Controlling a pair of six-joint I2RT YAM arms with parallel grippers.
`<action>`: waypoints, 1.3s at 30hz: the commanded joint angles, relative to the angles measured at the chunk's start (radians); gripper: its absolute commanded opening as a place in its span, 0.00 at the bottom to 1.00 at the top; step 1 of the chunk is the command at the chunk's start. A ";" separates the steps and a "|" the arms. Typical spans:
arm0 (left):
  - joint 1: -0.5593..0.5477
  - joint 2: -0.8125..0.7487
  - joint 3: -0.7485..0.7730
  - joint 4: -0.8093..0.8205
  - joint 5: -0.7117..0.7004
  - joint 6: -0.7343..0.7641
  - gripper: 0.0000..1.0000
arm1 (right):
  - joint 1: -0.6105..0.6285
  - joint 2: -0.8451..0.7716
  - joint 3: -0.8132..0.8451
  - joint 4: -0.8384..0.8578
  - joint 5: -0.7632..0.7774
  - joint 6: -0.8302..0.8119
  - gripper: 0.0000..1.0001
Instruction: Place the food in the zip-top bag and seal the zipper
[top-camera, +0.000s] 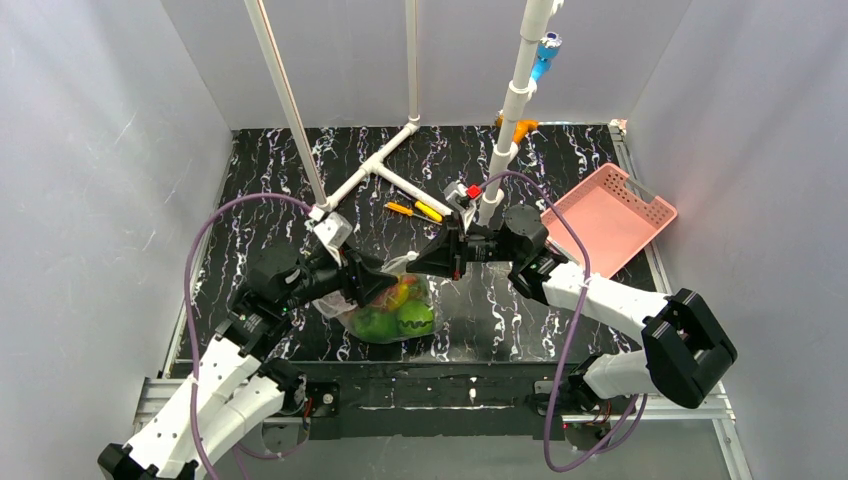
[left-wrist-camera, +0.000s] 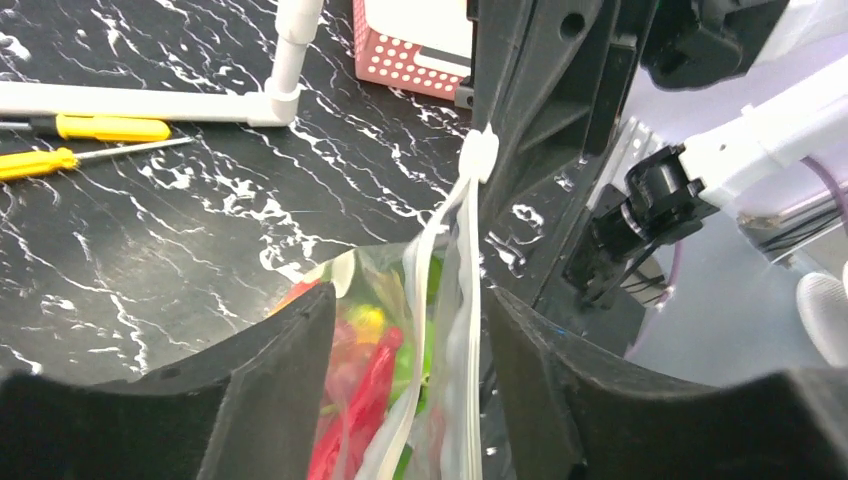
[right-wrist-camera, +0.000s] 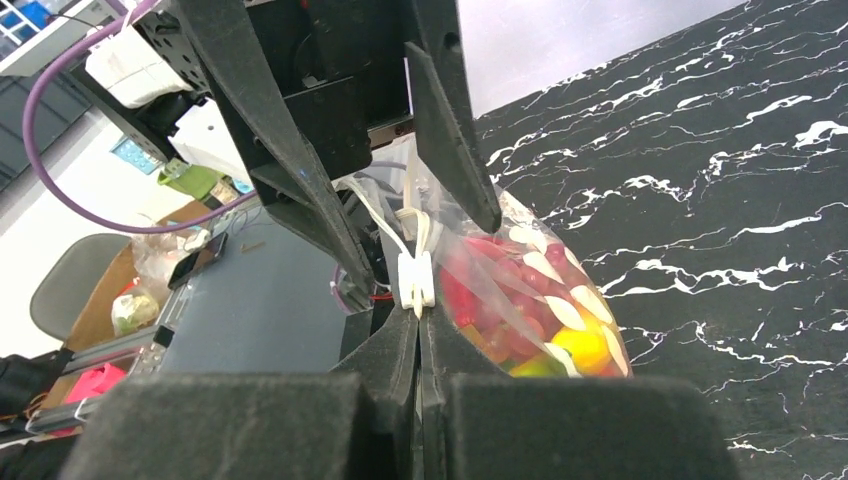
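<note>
We see the clear floppy plastic bag printed with white dots well to the left of the pink perforated plastic basket and nearer the arm bases, hanging between the two arms. The glossy toy food, green, yellow and red pieces, sits inside it. The right gripper reaches leftward from beside the basket, its jaws pressed together on the thin clear zipper strip at a small white tab. The left gripper stands partly spread, its fingers either side of the strip, gripping nothing. Two yellow-handled tools lie left of the basket.
</note>
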 joint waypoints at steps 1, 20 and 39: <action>-0.001 0.049 0.104 -0.061 -0.008 -0.118 0.65 | 0.008 -0.015 0.028 0.046 -0.005 -0.021 0.01; 0.000 0.479 0.533 -0.439 0.408 0.000 0.50 | 0.006 -0.011 0.118 -0.140 -0.085 -0.063 0.01; 0.000 0.485 0.507 -0.423 0.328 0.029 0.04 | 0.006 -0.053 0.080 -0.144 -0.003 -0.091 0.01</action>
